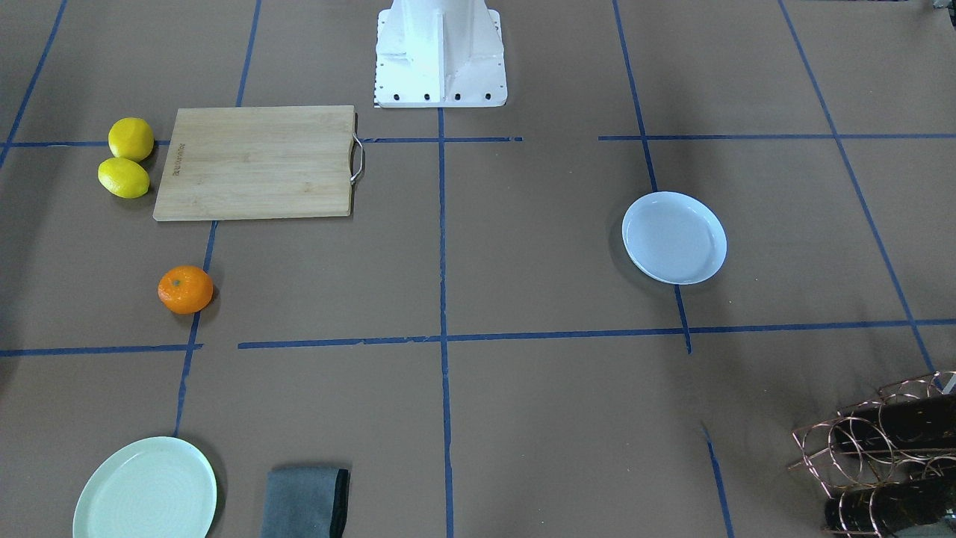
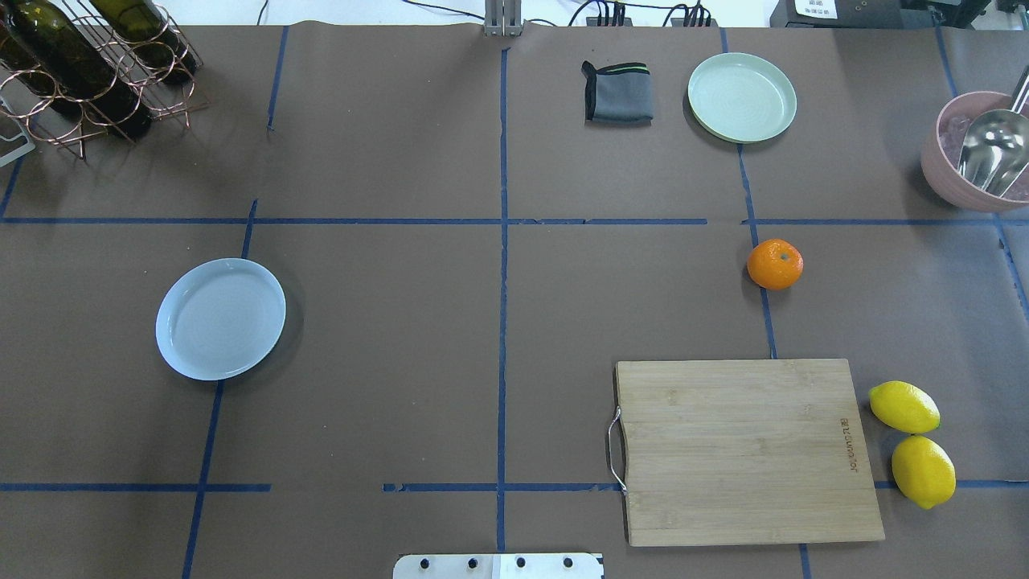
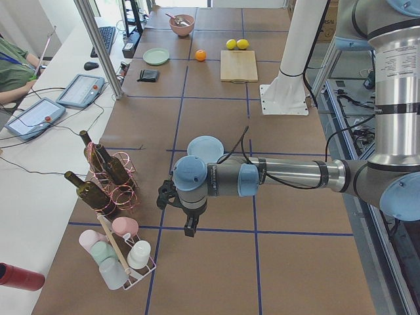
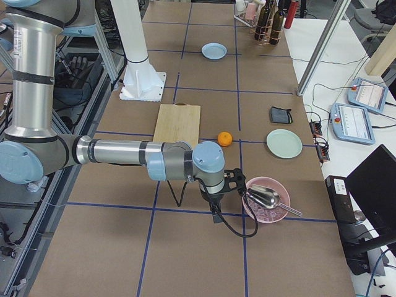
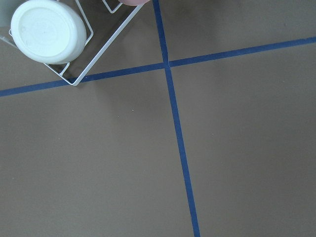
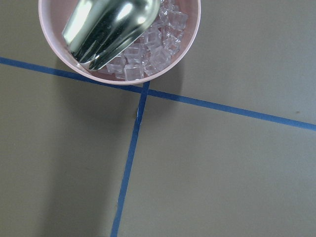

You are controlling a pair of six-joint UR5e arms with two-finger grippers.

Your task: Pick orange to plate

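The orange (image 2: 775, 264) lies alone on the brown table on the right half of the overhead view, beyond the cutting board; it also shows as the orange (image 1: 185, 289), the orange (image 3: 201, 55) and the orange (image 4: 224, 138). The white, faintly bluish plate (image 2: 220, 318) sits far off on the left half, seen too as the plate (image 1: 674, 237) and the plate (image 3: 205, 148). My left gripper (image 3: 164, 195) hovers past the plate near the table's end. My right gripper (image 4: 237, 180) hangs beside a pink bowl, short of the orange. Whether either gripper is open or shut, I cannot tell.
A wooden cutting board (image 2: 748, 450) lies near the orange with two lemons (image 2: 912, 442) beside it. A pale green plate (image 2: 741, 97), a grey cloth (image 2: 618, 92) and a pink bowl (image 2: 977, 153) of ice with a metal scoop stand at the far right. A wine rack (image 2: 80, 64) stands far left, a cup rack (image 5: 69, 39) under the left wrist.
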